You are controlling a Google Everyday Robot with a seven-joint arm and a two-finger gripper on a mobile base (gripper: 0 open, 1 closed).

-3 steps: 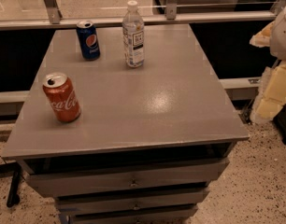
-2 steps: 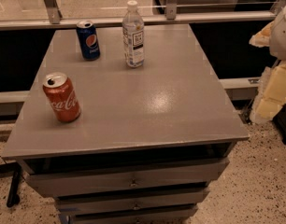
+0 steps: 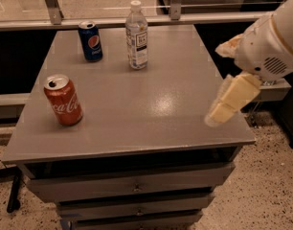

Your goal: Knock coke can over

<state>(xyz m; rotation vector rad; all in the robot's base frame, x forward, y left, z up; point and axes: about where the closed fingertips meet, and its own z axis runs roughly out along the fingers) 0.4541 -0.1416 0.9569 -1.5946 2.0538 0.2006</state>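
The coke can (image 3: 63, 100), red with white script and a silver top, stands upright near the front left of the grey table (image 3: 151, 109). My gripper (image 3: 219, 115) hangs from the white arm (image 3: 271, 42) over the table's right front edge. It is far to the right of the can and touches nothing.
A blue Pepsi can (image 3: 91, 41) and a clear plastic bottle (image 3: 137, 35) with a white cap stand upright at the back of the table. Drawers (image 3: 132, 188) sit under the tabletop. A glass barrier with metal posts (image 3: 51, 4) runs behind the table.
The arm and gripper have moved left, from beside the table to over its right front edge. The cans and the bottle have not moved.
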